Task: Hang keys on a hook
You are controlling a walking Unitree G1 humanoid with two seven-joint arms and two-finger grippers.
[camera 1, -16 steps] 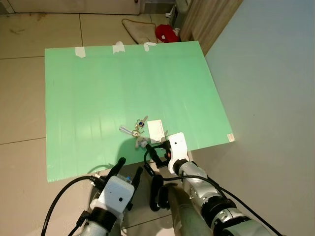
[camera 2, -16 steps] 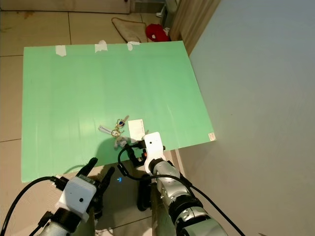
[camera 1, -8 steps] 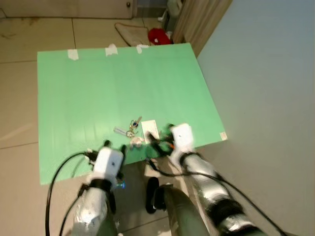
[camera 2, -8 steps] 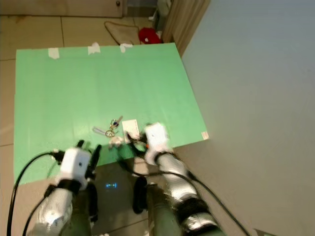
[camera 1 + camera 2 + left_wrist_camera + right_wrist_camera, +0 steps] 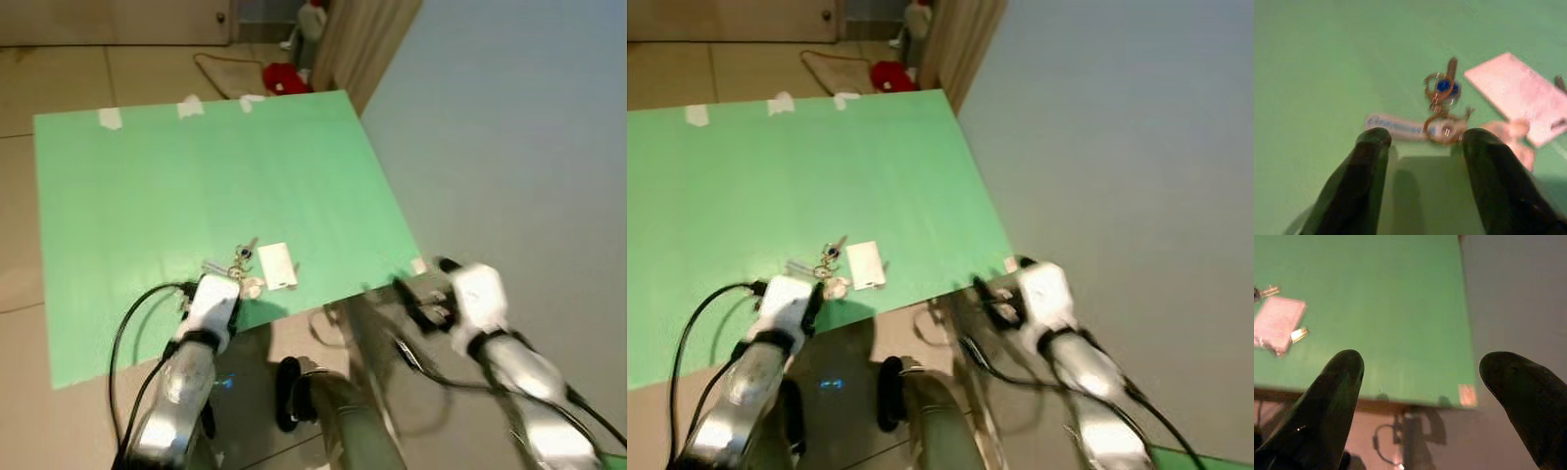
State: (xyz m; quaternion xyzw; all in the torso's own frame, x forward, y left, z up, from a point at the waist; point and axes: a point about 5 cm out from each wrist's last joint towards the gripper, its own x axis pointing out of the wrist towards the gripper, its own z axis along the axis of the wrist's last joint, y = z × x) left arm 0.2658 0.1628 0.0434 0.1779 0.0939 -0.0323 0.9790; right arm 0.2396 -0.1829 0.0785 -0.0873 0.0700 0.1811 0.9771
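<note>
The keys (image 5: 1442, 110) are framed just ahead of the spread left gripper (image 5: 1425, 147), the nearer one.

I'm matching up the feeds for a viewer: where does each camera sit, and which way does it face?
Left and right eye views: on the head, looking down at the green mat; both arms show.
Left wrist view: along the open left end effector, just above the keys.
Right wrist view: past the open right end effector, at the mat's corner.
All views share the white card.
</note>
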